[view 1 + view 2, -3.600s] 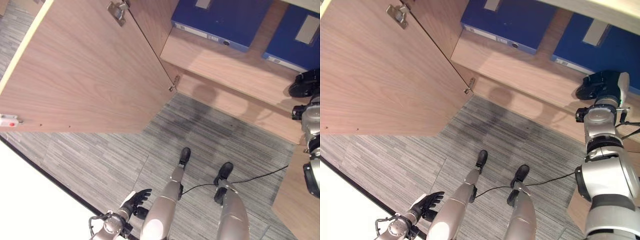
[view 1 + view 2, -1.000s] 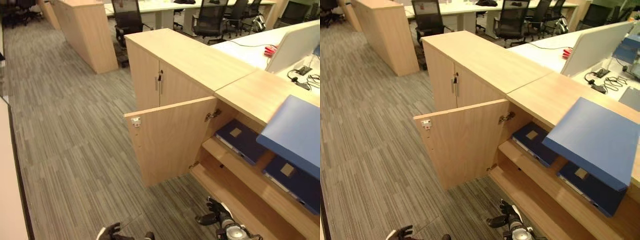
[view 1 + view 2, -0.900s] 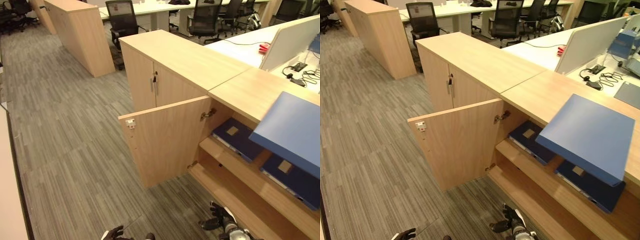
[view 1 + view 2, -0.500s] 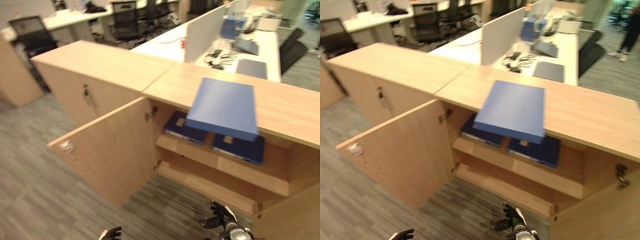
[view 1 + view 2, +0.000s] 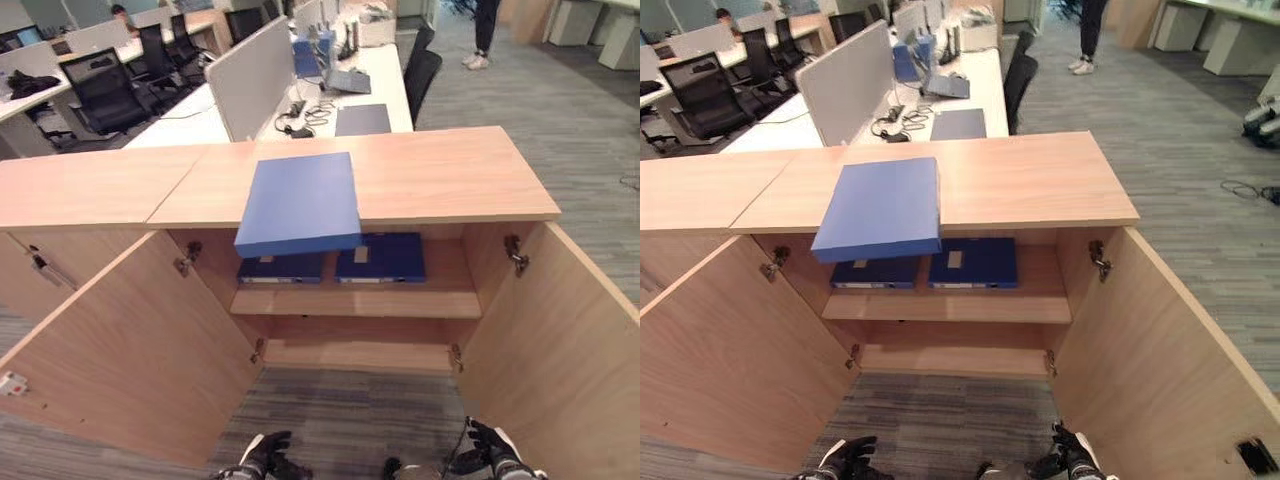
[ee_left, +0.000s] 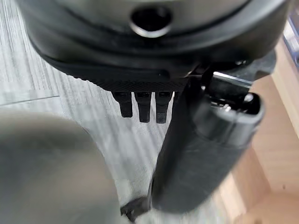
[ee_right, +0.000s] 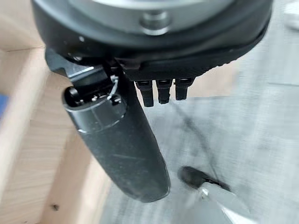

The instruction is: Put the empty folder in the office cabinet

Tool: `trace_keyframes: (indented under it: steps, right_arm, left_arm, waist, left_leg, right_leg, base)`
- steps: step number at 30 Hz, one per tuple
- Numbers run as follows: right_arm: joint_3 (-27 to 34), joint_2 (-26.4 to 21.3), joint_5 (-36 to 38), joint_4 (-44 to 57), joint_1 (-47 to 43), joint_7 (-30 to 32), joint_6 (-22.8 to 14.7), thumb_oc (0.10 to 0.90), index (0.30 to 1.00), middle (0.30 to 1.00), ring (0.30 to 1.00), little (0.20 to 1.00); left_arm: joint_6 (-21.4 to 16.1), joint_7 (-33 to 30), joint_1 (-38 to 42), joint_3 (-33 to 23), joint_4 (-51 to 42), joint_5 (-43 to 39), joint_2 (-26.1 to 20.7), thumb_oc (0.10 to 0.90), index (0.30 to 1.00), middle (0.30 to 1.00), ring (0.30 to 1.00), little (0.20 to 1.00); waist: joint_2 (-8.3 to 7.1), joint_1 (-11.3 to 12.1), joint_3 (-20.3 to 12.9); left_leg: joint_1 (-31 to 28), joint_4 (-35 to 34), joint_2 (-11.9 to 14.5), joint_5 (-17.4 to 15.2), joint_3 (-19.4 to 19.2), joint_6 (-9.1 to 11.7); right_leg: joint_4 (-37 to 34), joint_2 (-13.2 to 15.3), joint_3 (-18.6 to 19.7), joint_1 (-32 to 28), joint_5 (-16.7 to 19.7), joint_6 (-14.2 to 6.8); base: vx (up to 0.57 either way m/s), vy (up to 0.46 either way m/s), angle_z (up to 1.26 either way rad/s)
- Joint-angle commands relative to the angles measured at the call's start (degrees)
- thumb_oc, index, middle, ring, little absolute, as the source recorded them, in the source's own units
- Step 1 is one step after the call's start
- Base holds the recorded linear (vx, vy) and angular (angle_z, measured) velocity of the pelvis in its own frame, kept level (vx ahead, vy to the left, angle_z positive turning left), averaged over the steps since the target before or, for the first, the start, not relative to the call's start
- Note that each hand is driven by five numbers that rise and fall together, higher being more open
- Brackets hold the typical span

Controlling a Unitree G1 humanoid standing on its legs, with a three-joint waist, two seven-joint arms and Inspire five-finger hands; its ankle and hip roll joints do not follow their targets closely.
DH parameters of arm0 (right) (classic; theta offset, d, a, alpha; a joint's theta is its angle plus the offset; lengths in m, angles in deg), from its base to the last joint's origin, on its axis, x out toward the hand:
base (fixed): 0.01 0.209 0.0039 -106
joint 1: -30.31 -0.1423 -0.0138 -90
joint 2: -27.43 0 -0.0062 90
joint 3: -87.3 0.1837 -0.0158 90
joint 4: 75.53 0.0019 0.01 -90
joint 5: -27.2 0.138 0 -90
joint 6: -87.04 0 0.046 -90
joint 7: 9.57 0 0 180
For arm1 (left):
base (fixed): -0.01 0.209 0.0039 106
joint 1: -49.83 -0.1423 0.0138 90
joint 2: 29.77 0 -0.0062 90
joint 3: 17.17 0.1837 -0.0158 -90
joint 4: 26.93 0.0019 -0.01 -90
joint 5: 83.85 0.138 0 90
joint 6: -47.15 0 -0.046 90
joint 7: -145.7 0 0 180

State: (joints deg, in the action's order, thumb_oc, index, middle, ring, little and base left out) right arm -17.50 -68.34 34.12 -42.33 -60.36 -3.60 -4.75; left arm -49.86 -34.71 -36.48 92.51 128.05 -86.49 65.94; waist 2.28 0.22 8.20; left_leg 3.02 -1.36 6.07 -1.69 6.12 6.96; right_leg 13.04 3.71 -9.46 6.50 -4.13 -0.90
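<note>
My left hand (image 6: 196, 140) was matte black, with a thick rounded thumb and short ribbed fingers (image 6: 142, 107) under a glossy dark housing holding a recessed screw. My right hand (image 7: 121, 149) matched it: black, scuffed thumb, silver screw above.

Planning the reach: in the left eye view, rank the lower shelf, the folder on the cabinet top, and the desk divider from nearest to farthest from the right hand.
From the right hand, low at the right:
1. Lower shelf, inside the open cabinet, nearest.
2. Folder, on the cabinet top, left of centre, overhanging its front edge.
3. Desk divider, behind the cabinet to the left, farthest.
</note>
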Motion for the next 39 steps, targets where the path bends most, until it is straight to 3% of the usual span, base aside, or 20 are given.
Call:
trace_keyframes:
  steps: [1, 4, 12, 34, 39]
  right_arm:
    - [-0.1, 1.5, -0.5, 2.8, -0.6, 0.5, -3.5, 0.8, 0.9, 0.9, 0.9, 0.9]
    - [-0.2, 2.6, -0.5, 2.1, 0.2, 0.2, -3.4, 0.8, 0.9, 0.9, 0.9, 0.9]
    - [0.1, 4.9, -0.4, 1.6, 1.6, 0.3, -2.9, 0.8, 0.9, 0.9, 0.9, 0.9]
    - [-1.0, 7.0, -1.3, -1.2, 0.8, -0.1, -1.9, 0.8, 0.9, 0.9, 0.9, 0.9]
    - [-0.2, 7.3, -1.2, -3.2, 0.0, -0.1, -1.5, 0.8, 0.9, 0.9, 0.9, 0.9]
  left_arm:
    - [-1.4, -0.9, -0.8, -1.5, 1.6, -0.3, -2.6, 0.8, 0.9, 0.9, 0.9, 0.9]
    - [-1.0, -1.0, -1.3, -2.0, 3.2, 1.1, -2.6, 0.8, 0.9, 0.9, 0.9, 0.9]
    - [-0.9, -1.8, -2.2, -4.0, 3.8, 0.4, -2.9, 0.8, 0.9, 0.9, 0.9, 0.9]
    - [-0.3, -1.6, -2.6, -5.9, 5.7, 0.1, -3.7, 0.8, 0.9, 0.9, 0.9, 0.9]
    - [0.0, -1.1, -1.9, -5.8, 5.9, 0.6, -4.2, 0.8, 0.9, 0.9, 0.9, 0.9]
  waist:
    - [-1.61, -0.3, -0.6]
    - [-1.41, -0.8, -2.0]
    - [-1.96, -0.3, -3.0]
    - [-5.23, 2.2, -4.2]
    - [-5.7, 2.7, -3.5]
  left_leg:
    - [-0.4, 3.5, 1.9, 5.4, -4.4, 0.1]
    - [-4.2, 0.5, 1.7, 5.1, -5.5, -0.1]
    - [-7.4, -2.3, 1.1, 4.4, -7.2, -0.7]
    - [-8.3, -3.6, -1.3, 1.6, -7.0, -2.7]
    - [-7.6, -2.8, -3.0, 0.4, -6.8, -4.6]
  right_leg:
    - [-10.5, 2.3, 2.0, -9.0, 2.4, -4.4]
    - [-11.8, 2.6, 2.2, -10.4, 2.8, -4.7]
    - [-13.4, 3.4, 2.3, -11.6, 3.9, -5.9]
    - [-15.5, 6.3, 0.4, -12.6, 5.8, -8.5]
    - [-10.1, 8.0, 1.0, -10.4, 4.8, -9.4]
  base:
    - [0.11, 0.054, -0.28]
    - [0.11, 0.072, -0.3]
    - [0.06, 0.068, -0.07]
    - [0.04, 0.062, 0.04]
    - [0.03, 0.098, 0.0]
